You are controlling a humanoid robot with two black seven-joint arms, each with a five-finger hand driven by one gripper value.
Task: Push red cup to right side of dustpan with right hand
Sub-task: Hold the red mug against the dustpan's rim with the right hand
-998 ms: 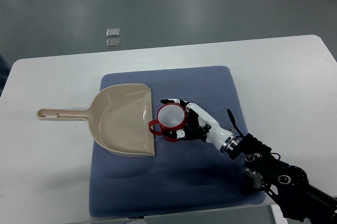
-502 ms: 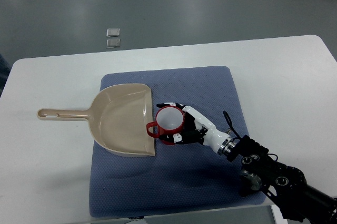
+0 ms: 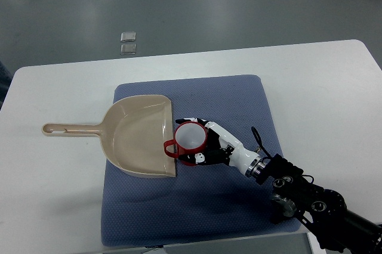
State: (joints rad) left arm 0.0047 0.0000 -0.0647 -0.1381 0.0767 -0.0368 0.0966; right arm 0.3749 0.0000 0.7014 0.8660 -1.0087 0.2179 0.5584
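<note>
Since the earlier frame, small red plastic cup (image 3: 190, 138) (white inside, upright) has slid left; its handle now touches the open right edge of the beige plastic dustpan (image 3: 134, 136). Right hand (image 3: 210, 146) fingers curl round the cup, on the blue mat (image 3: 227, 206).

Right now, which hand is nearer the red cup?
Right. The right hand cups the red cup from its right side, against the dustpan edge. The left hand isn't in view.

A lab-like room: plain white table (image 3: 310, 81), blue mat (image 3: 227, 206), bare grey floor (image 3: 179, 3).
</note>
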